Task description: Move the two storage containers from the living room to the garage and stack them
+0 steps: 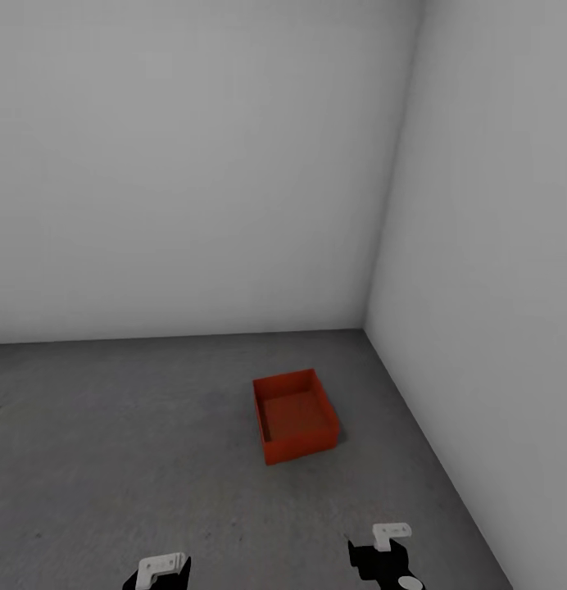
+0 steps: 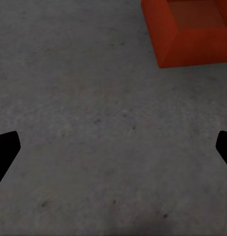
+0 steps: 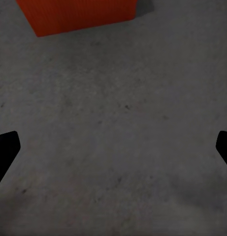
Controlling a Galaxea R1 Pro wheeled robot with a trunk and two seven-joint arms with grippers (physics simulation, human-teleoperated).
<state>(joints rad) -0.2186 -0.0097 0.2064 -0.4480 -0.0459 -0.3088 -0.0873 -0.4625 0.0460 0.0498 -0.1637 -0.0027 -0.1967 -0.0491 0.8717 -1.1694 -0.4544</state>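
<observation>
One red-orange open-top storage container (image 1: 296,414) stands upright and empty on the dark grey concrete floor (image 1: 111,459) of the garage, close to the corner of two walls. It also appears as a red box (image 2: 192,32) in the left wrist view and as a red box (image 3: 79,14) in the right wrist view. My left gripper (image 2: 113,152) is open with nothing between its black fingers (image 2: 5,147), a short way back from the container. The right gripper (image 3: 113,152) is open and empty too. Both wrists (image 1: 161,569) (image 1: 386,553) hang low at the near edge of the head view.
A plain white-grey back wall (image 1: 193,164) and a right wall (image 1: 496,246) meet in a corner just behind the container. Bare speckled concrete stretches to the left and in front of the container.
</observation>
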